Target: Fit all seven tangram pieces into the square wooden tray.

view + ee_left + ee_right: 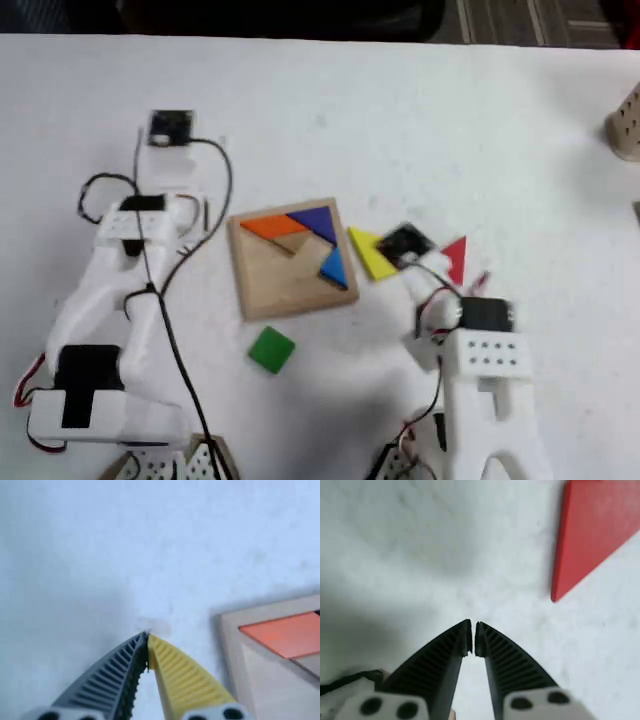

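The left tool (147, 642) is clenched, empty, beside the tray (285, 287) at mid-desk. An orange piece (270, 226), purple piece (315, 221) and blue piece (334, 268) sit inside it. A green square (271, 349) lies off its near-edge side. Toward the right edge lie the yellow triangle (370, 253), the right tool (473, 642), clenched on nothing, and the red triangle (456, 258).

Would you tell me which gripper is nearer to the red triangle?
Right. The right gripper sits just beside the red triangle; the left gripper is across the wooden tray from it.
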Available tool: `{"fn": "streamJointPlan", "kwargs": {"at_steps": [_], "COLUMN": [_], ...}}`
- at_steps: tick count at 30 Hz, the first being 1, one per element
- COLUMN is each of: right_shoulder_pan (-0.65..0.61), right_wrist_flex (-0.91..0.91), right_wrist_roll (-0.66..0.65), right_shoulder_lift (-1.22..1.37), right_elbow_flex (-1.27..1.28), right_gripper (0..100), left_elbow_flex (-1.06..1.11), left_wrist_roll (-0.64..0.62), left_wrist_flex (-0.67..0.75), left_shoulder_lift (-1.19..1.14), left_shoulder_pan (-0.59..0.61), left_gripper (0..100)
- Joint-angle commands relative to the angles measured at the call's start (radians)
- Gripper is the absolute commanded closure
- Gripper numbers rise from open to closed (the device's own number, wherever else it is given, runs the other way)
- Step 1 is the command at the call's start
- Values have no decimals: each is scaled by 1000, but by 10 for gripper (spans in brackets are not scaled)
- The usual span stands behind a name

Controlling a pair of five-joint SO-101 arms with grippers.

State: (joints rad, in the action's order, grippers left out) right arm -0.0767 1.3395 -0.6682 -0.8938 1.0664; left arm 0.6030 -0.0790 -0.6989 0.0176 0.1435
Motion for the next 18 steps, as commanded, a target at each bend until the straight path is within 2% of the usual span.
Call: {"fn": "streamJointPlan", "kwargs": {"at_steps": [1,4,8,14,18], "right_shoulder_pan": [-300,-521,-714,-957,-990], "right_wrist_flex": [73,68,33,-113,-259], "right_wrist_roll": [158,288,308,316,318], "right_shoulder_lift": [-73,-64,-16,150,334], "right_elbow_flex": [-91,-86,-86,-86,-89], "right_gripper": [915,795,670,652,652], "left_elbow_flex": [-6,-9,-35,-107,-206], "left_wrist_roll": [-12,-12,-12,-66,-69], "left_wrist_flex": [48,49,44,38,-54], "left_shoulder_lift": [51,53,51,-31,-119], "left_shoulder_pan": [25,36,101,166,166], "left_gripper": [973,973,972,961,884]}}
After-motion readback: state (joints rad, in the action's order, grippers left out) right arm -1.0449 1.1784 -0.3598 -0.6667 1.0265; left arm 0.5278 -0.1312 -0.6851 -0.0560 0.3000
